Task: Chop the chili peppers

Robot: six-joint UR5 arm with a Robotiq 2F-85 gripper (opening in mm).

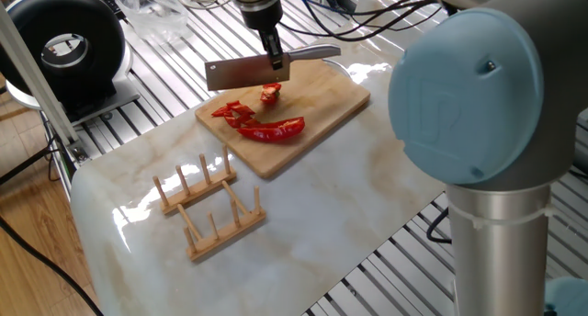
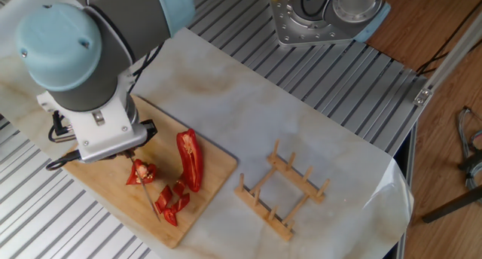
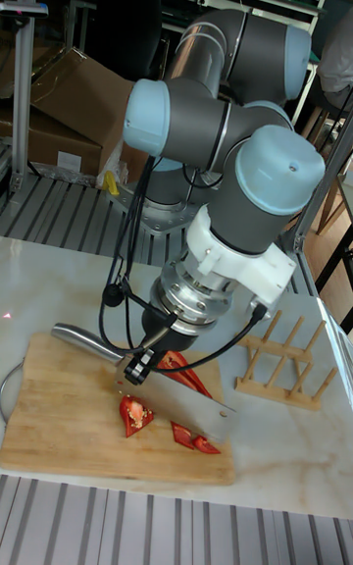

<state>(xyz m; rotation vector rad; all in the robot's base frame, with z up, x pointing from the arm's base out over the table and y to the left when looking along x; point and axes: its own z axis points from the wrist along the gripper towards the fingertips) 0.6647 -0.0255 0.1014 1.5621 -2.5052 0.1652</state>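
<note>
The chili peppers lie on the wooden cutting board (image 1: 323, 103): one long curved red half (image 1: 276, 129), several cut bits (image 1: 234, 112) and a single chunk (image 1: 270, 94). My gripper (image 1: 274, 55) is shut on a cleaver (image 1: 246, 73), whose blade hangs just above that chunk, clear of the board. The other fixed view shows the long half (image 2: 188, 159), the bits (image 2: 172, 202) and the chunk (image 2: 141, 171), but the wrist hides the fingers. In the tall view the gripper (image 3: 145, 361) holds the blade (image 3: 181, 408) tilted over the board (image 3: 59, 418).
A wooden peg rack (image 1: 207, 206) stands on the marble slab in front of the board, also seen as the rack (image 2: 282, 195). A black round device (image 1: 64, 45) sits at the far left. The arm's blue elbow joint (image 1: 469, 86) fills the right side.
</note>
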